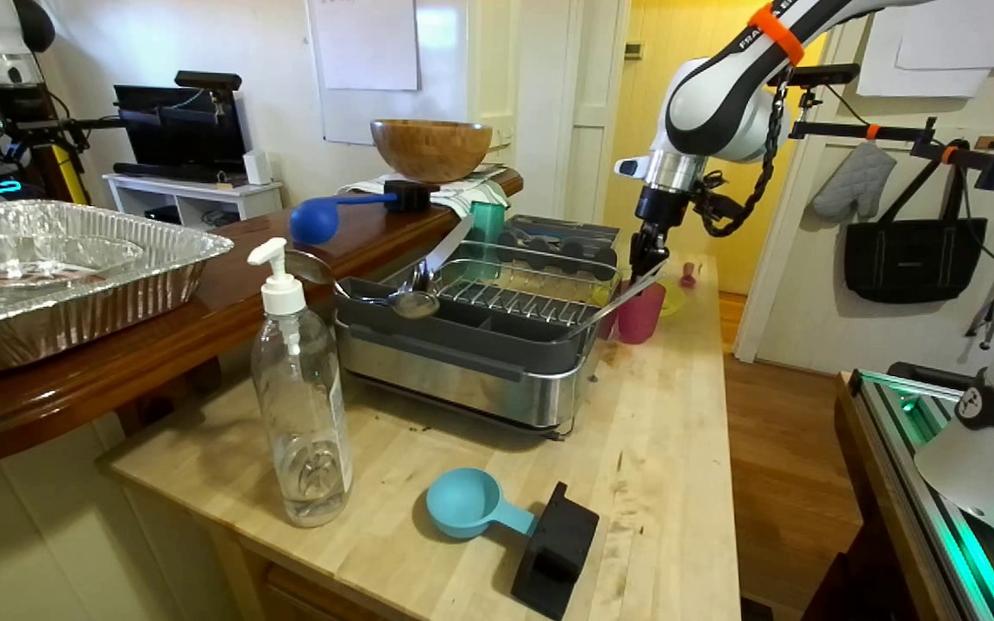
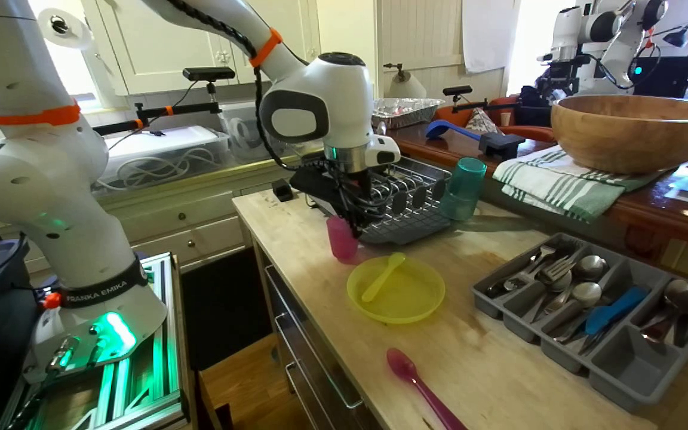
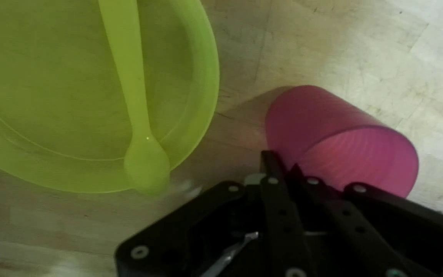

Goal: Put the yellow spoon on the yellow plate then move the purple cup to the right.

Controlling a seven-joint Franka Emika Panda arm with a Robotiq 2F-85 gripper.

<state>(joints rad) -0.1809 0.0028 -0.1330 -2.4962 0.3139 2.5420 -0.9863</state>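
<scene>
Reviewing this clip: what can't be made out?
Whether the tool grips the purple cup: wrist view, dark fingers cover part of its rim.
Handle end of the pink spoon: cut off by the bottom edge in an exterior view.
Label on the clear bottle: exterior view, turned edge-on, unreadable.

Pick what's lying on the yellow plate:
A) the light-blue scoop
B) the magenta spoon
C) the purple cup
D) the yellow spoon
D: the wrist view shows the yellow spoon lying on the yellow plate, its bowl end at the rim.
</scene>
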